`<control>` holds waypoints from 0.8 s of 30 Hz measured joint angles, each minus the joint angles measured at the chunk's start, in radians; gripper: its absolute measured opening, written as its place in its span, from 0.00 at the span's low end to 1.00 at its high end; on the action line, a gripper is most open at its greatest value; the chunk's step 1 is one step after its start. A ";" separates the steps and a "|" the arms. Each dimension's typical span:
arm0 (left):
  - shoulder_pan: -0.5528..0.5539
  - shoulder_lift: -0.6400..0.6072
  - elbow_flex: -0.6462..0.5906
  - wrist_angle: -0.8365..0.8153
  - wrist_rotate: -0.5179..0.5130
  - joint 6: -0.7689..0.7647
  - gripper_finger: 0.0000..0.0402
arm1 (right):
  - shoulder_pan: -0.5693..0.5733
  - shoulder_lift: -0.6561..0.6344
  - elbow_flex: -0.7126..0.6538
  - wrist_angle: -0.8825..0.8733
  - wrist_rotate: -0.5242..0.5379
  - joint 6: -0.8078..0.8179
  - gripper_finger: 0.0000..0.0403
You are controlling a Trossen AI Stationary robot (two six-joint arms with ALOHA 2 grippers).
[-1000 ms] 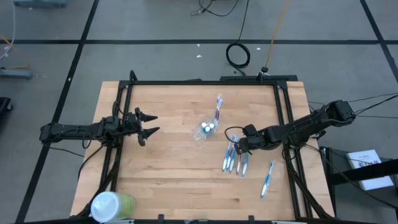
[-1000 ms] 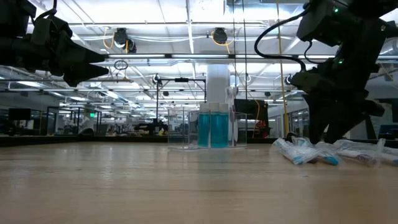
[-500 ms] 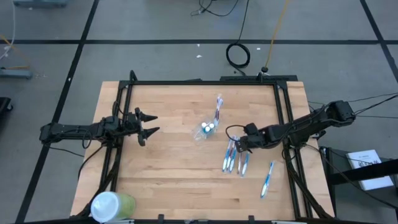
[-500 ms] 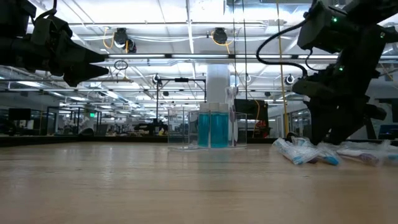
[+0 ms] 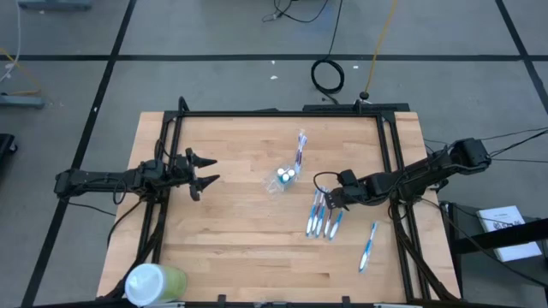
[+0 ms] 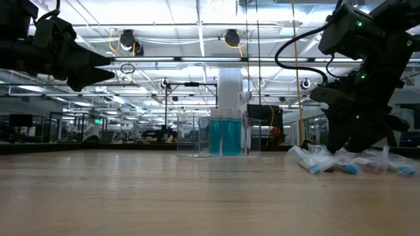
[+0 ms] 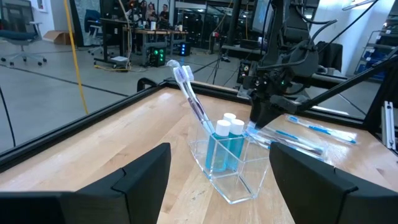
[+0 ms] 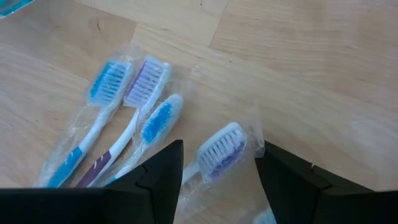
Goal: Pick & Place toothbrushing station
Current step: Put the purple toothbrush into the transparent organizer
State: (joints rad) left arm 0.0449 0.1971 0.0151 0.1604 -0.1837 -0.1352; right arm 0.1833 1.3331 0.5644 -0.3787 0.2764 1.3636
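A small clear cup (image 5: 281, 180) stands mid-table with two white-capped teal tubes (image 7: 225, 140) upright in it and wrapped toothbrushes (image 7: 189, 87) leaning out over its rim. Several wrapped toothbrushes (image 5: 318, 216) lie side by side on the table to its right, and one (image 5: 368, 245) lies apart nearer the front right. My right gripper (image 5: 329, 200) points steeply down over the heads of that group, open. Its fingers stand on either side of one wrapped purple-bristled brush head (image 8: 219, 149). My left gripper (image 5: 205, 171) waits open and level at the left, facing the cup (image 7: 227, 168).
A larger green cup with a white lid (image 5: 154, 282) stands at the table's front left corner. A black frame (image 5: 274, 113) runs along the table's far edge and sides. Bare wood lies between the left gripper and the clear cup.
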 joint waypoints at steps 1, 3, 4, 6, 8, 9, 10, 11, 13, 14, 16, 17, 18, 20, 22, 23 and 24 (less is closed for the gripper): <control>0.000 0.000 0.000 0.000 0.000 0.000 0.70 | 0.000 0.000 0.000 0.001 0.000 0.000 0.48; 0.000 0.000 0.000 0.000 0.000 0.000 0.70 | 0.000 0.000 0.000 0.004 0.001 -0.001 0.48; 0.000 0.000 0.000 0.000 0.000 0.000 0.70 | 0.000 0.000 -0.001 0.005 0.005 -0.001 0.48; 0.000 0.000 0.000 0.000 0.000 0.000 0.70 | 0.000 0.001 -0.001 0.007 0.010 -0.002 0.47; 0.000 0.000 0.000 0.000 0.000 0.000 0.70 | 0.000 0.001 -0.001 0.007 0.011 -0.002 0.46; 0.000 0.000 0.000 0.000 0.000 0.000 0.70 | 0.000 0.001 -0.001 0.007 0.011 -0.002 0.45; 0.000 0.000 0.000 0.000 0.000 0.000 0.70 | 0.000 0.001 -0.001 0.007 0.012 -0.002 0.44; 0.000 0.000 0.000 0.000 0.000 0.000 0.70 | 0.000 0.001 -0.001 0.007 0.012 -0.002 0.43; 0.000 0.000 0.000 0.000 0.000 0.000 0.70 | 0.000 0.002 -0.001 0.006 0.013 -0.002 0.41; 0.000 0.000 0.000 0.000 0.000 0.000 0.70 | 0.000 0.002 -0.001 0.006 0.013 -0.002 0.40; 0.000 0.000 0.000 0.000 0.000 0.000 0.70 | 0.000 0.002 -0.002 0.005 0.017 -0.003 0.37; 0.000 0.000 0.000 0.000 0.000 0.000 0.70 | 0.000 0.002 -0.002 0.005 0.018 -0.002 0.37; 0.000 0.000 0.000 0.000 0.000 0.000 0.70 | 0.000 0.002 -0.002 0.005 0.020 -0.002 0.36; 0.000 0.000 0.000 0.000 0.000 0.000 0.70 | 0.000 0.002 -0.002 0.005 0.030 -0.003 0.34; 0.000 0.000 0.000 0.000 0.000 0.000 0.70 | 0.000 0.003 -0.002 0.005 0.034 -0.002 0.33; 0.000 0.000 0.000 0.000 0.000 0.000 0.70 | 0.000 0.003 -0.002 0.005 0.035 -0.002 0.33; 0.000 0.000 0.000 0.000 0.000 0.000 0.70 | 0.000 0.003 -0.002 0.005 0.036 -0.002 0.32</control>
State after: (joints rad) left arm 0.0448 0.1974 0.0151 0.1604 -0.1841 -0.1352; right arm 0.1833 1.3357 0.5625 -0.3733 0.3119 1.3613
